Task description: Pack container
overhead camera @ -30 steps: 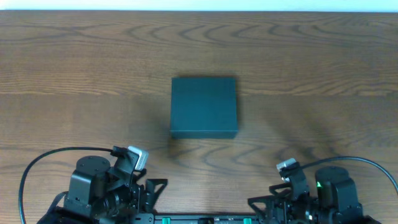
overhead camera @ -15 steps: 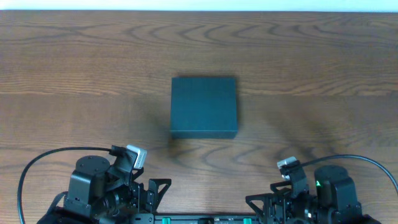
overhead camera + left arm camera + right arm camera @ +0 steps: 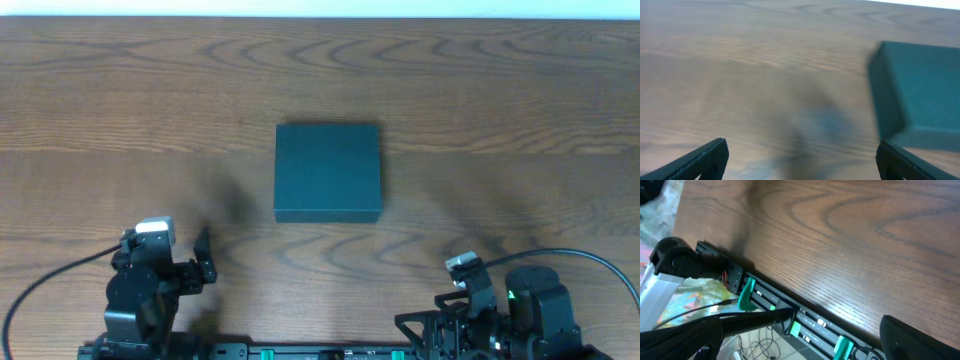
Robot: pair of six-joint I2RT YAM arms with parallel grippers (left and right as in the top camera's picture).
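Observation:
The container (image 3: 328,171), a dark teal-green square box, sits shut on the wooden table near its middle. It also shows blurred at the right of the left wrist view (image 3: 917,95). My left gripper (image 3: 200,258) is open and empty at the front left, pointing up the table, well short of the container and left of it; its fingertips frame bare wood in the left wrist view (image 3: 800,160). My right gripper (image 3: 425,328) rests at the front right edge, open and empty, over the table's front rail in the right wrist view (image 3: 800,340).
A black mounting rail with green clips (image 3: 790,315) runs along the table's front edge. Cables (image 3: 70,260) loop from both arm bases. The table's far edge (image 3: 320,18) lies at the top of the overhead view.
My left arm has swung from its folded rest pose, turning its gripper away from the front rail to point up the table. The right arm and the container have not moved.

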